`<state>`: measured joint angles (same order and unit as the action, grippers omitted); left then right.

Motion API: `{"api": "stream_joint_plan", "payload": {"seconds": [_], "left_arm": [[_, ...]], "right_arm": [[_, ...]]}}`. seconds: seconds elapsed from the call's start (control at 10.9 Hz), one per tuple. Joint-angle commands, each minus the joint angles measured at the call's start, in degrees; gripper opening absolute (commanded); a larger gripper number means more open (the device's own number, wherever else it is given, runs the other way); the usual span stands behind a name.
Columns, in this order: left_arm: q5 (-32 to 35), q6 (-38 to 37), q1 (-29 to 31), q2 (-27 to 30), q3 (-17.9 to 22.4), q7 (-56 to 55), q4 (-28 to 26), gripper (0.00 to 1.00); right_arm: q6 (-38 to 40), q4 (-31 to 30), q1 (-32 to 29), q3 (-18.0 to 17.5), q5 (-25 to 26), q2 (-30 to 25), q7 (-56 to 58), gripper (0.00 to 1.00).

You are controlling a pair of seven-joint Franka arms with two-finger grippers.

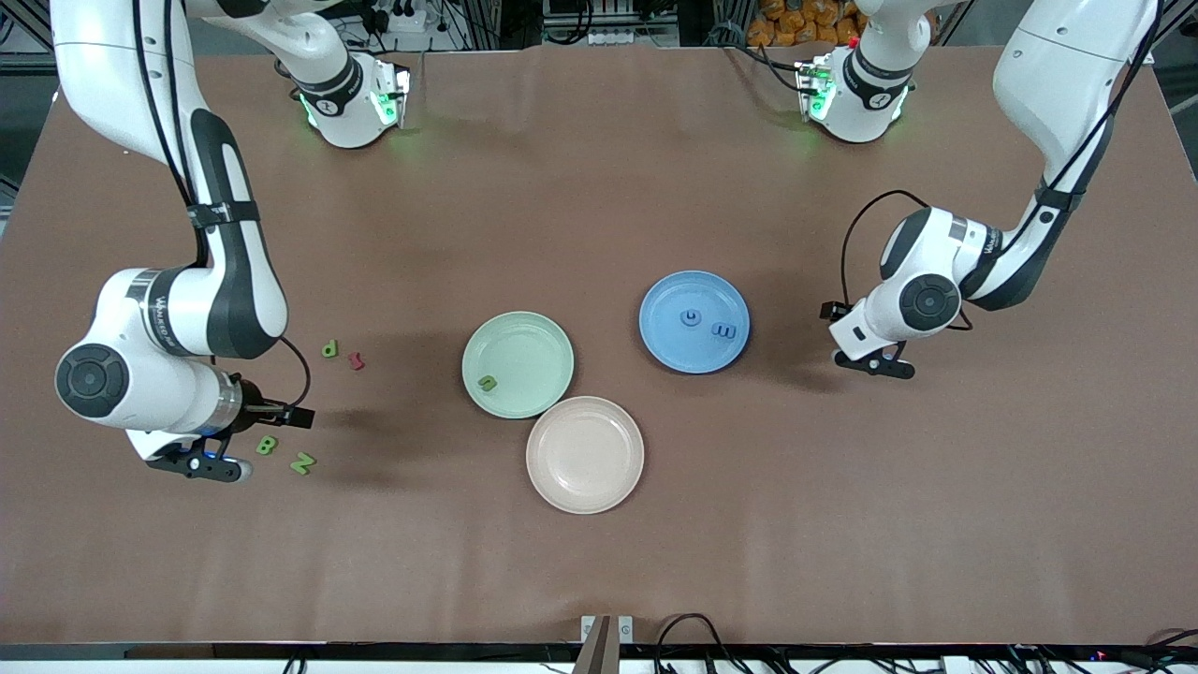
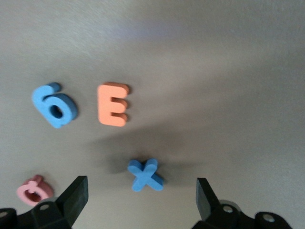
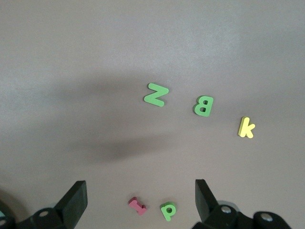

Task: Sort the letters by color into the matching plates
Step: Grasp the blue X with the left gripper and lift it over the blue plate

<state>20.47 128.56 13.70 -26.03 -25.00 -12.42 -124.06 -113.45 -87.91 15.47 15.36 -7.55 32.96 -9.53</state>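
Mid-sort, nothing in hand on either side. Running across the front view from the right arm's end.

My right gripper (image 1: pixel 201 465) is raised over the table at that end, fingers apart, empty. Just beside it lie the green B (image 1: pixel 267 445) and the green Z (image 1: pixel 301 462). Farther from the front camera sit the green d (image 1: pixel 329 349) and a red letter (image 1: pixel 356 360). The right wrist view also shows a yellow k (image 3: pixel 246 127) near the B.

Middle: the mint green plate (image 1: pixel 543 342) holds one green letter (image 1: pixel 487 382). The beige-pink plate (image 1: pixel 585 487) touches its rim on the nearer side and has nothing in it. The blue plate (image 1: pixel 669 351) holds two blue letters (image 1: pixel 691 318).

Left arm's end: my left gripper (image 1: pixel 875 363) is low over the table, fingers spread, empty. Its wrist view shows the blue X (image 2: pixel 145 175) roughly centred between the fingertips, plus a blue 6 (image 2: pixel 54 105), an orange E (image 2: pixel 113 104) and a pink letter (image 2: pixel 34 189).

Status as I read it: one green and two blue done; three green and two blue still out.

Next, my guess: left drops straight onto the X, which sits well apart from the E. Right needs to shift toward B or Z and avoid the k.
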Motion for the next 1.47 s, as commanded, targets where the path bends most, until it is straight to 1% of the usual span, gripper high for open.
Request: {"api": "stream_joint_plan", "payload": {"seconds": [0.0,1.1,1.19,1.28,1.38], "left_arm": [[1.33,3.27,-0.08,1.25,0.22,0.47,-2.67,1.0],[1.77,5.99,-0.08,-0.77,1.1,0.47,-2.59,1.0],[1.77,6.35,-0.08,-0.78,1.18,0.47,-2.59,0.95],[1.68,6.35,-0.08,-0.78,1.18,0.38,-2.59,0.46],[1.68,6.35,-0.08,-0.78,1.45,0.12,-2.5,0.0]], "right_arm": [[0.95,0.46,-0.18,-0.15,1.05,-0.62,0.3,1.0],[0.51,1.42,-0.71,-0.15,0.7,-0.53,2.23,1.0],[0.42,1.42,-0.71,-0.15,0.7,-0.53,2.23,1.0],[0.42,1.42,-0.71,-0.15,0.7,-0.53,2.32,1.0],[0.33,1.42,-0.71,-0.15,0.7,-0.53,2.32,1.0]]}}
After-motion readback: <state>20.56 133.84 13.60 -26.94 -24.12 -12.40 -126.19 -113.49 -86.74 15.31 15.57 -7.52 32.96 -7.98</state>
